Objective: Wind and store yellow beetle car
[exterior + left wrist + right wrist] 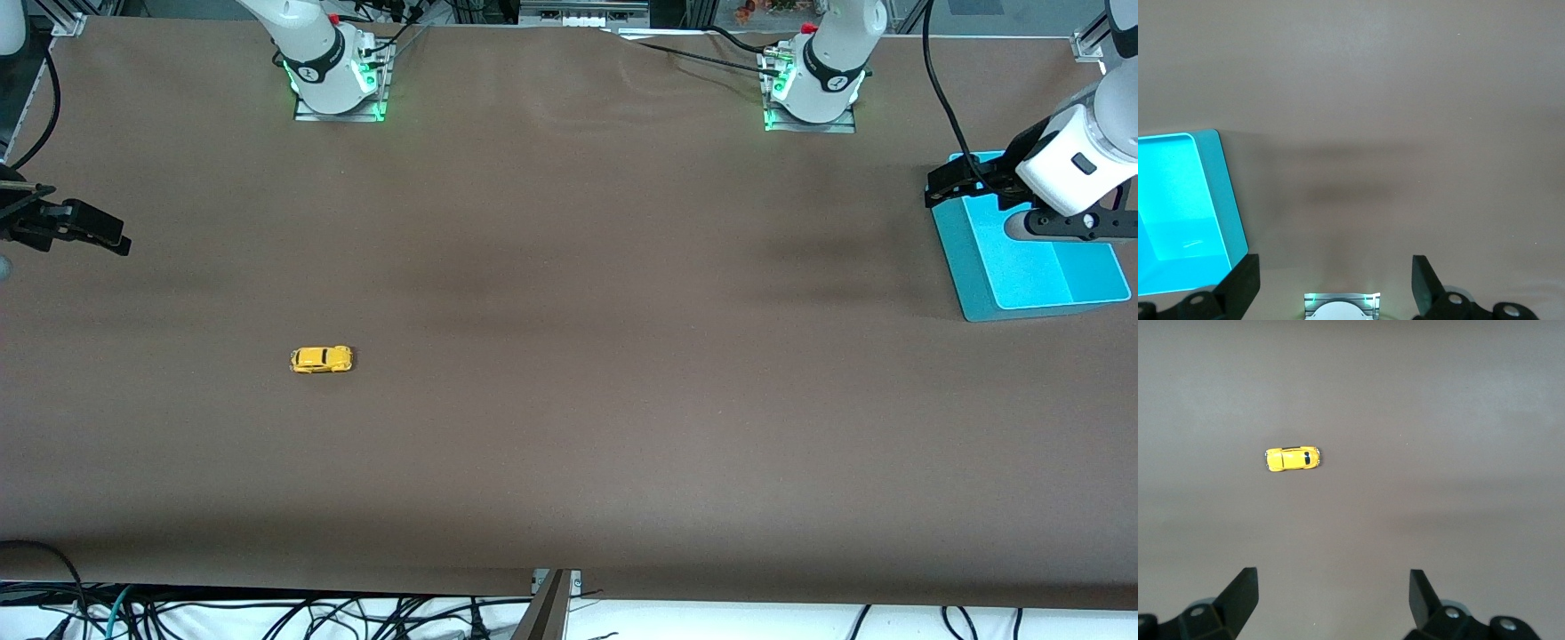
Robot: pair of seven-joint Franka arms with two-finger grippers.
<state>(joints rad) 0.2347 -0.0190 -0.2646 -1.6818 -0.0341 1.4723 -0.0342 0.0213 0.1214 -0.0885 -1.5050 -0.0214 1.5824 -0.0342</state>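
The tiny rounded yellow toy beetle car (321,359) with dark windows sits on its wheels on the brown cloth-covered tabletop (569,293), toward the right arm's end of it and nearer to the front camera than both robot bases; nothing touches it, and bare cloth lies all around it. In the right wrist view the same yellow beetle car (1293,459) lies lengthwise across the picture, well apart from the jaws. The right gripper (84,233) hangs over the edge of the tabletop at the right arm's end, its jaws spread wide apart and holding nothing (the right wrist view shows the two dark fingertips (1243,593) with open brown cloth between them). The left gripper (956,182) hovers over the corner of a shallow bright turquoise plastic tray (1031,284) that lies flat at the left arm's end of the tabletop, well apart from the car. Its jaws are also wide apart and empty, and the left wrist view shows the turquoise tray (1221,193) just beside one fingertip (1241,280).
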